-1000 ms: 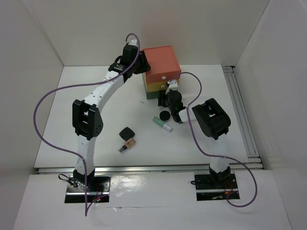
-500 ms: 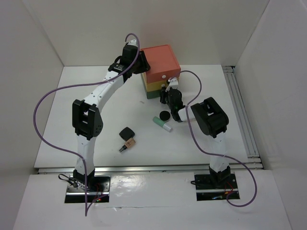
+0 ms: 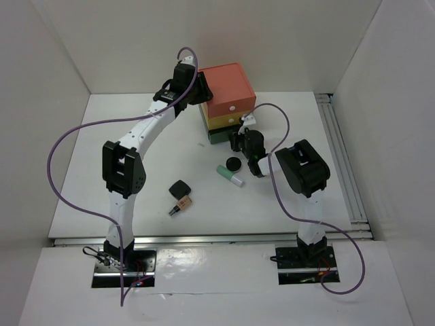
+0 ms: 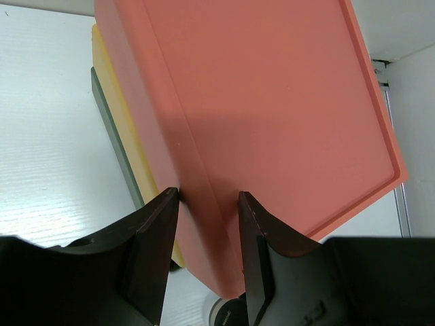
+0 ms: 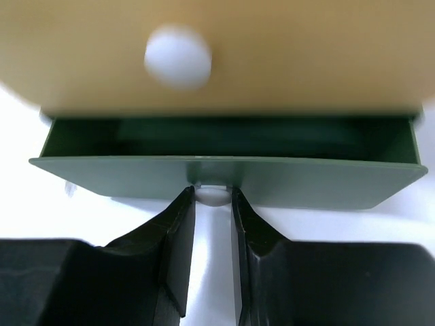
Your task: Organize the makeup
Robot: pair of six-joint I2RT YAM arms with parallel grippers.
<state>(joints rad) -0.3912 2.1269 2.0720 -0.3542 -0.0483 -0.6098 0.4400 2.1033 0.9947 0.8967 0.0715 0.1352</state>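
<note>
The makeup lies on the white table: a round black pot (image 3: 233, 164), a mint tube (image 3: 230, 175), a black square compact (image 3: 179, 187) and a gold-black lipstick (image 3: 181, 204). My right gripper (image 3: 238, 140) is shut on the white knob (image 5: 213, 195) of the green bottom drawer (image 5: 224, 180), which stands slightly open; its inside is dark. My left gripper (image 3: 199, 89) is shut across the top left edge of the coral-yellow-green drawer box (image 3: 228, 100), one finger (image 4: 153, 231) on its side and the other on its top (image 4: 272, 102).
The yellow middle drawer (image 5: 285, 61) is shut, with its own white knob (image 5: 178, 58). White walls stand close on the left, back and right. A rail (image 3: 340, 156) runs along the table's right edge. The purple cable (image 3: 68, 142) hangs left of the left arm.
My right gripper has drawn back a little toward the near side with the green drawer's knob, and the drawer has slid out slightly. The left arm and the loose makeup have not moved.
</note>
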